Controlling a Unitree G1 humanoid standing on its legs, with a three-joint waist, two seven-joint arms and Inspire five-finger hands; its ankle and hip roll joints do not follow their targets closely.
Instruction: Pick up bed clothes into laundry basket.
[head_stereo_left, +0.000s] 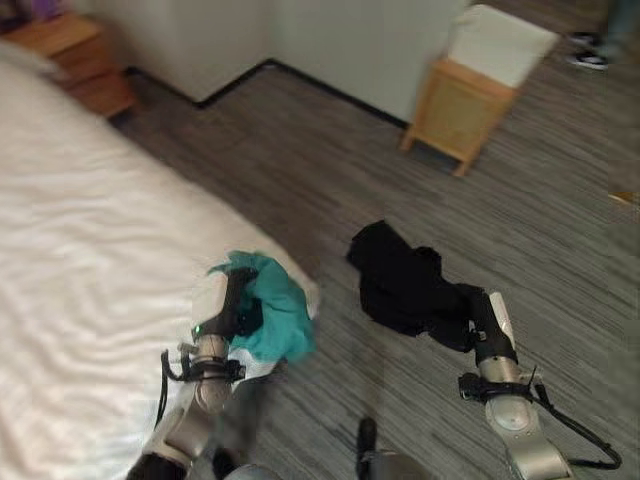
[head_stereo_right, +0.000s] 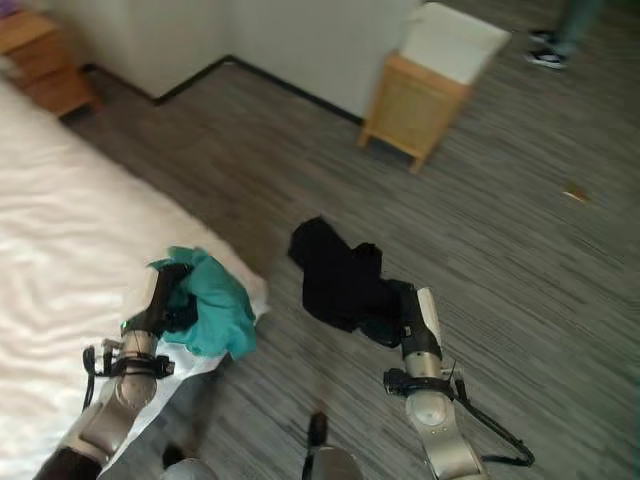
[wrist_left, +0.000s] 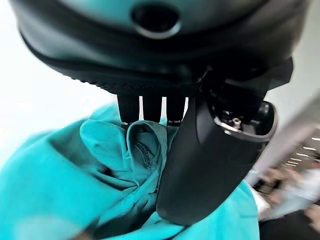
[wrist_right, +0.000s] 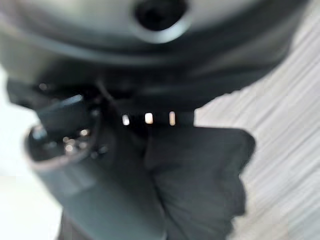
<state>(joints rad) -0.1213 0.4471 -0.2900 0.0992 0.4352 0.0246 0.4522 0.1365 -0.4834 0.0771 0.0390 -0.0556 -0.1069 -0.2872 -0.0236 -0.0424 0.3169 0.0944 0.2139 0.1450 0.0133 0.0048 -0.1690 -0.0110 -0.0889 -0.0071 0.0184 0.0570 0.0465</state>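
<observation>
Wood-grain floor (head_stereo_left: 300, 180) separates laundry basket (head_stereo_left: 470, 95) from fingers clenching teal garment (head_stereo_left: 275, 305) and black garment (head_stereo_left: 405, 280).

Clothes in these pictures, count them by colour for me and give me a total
Teal: 1, the teal garment in the left hand at the bed edge.
Black: 1, the black garment in the right hand above the floor.
Total: 2

— What do the arms look like?
— Silver-grey tubes, each ending in a dark hand: left hand (head_stereo_left: 225, 310), right hand (head_stereo_left: 484, 318).
— Anything on the backs of the hands?
— White covers.
</observation>
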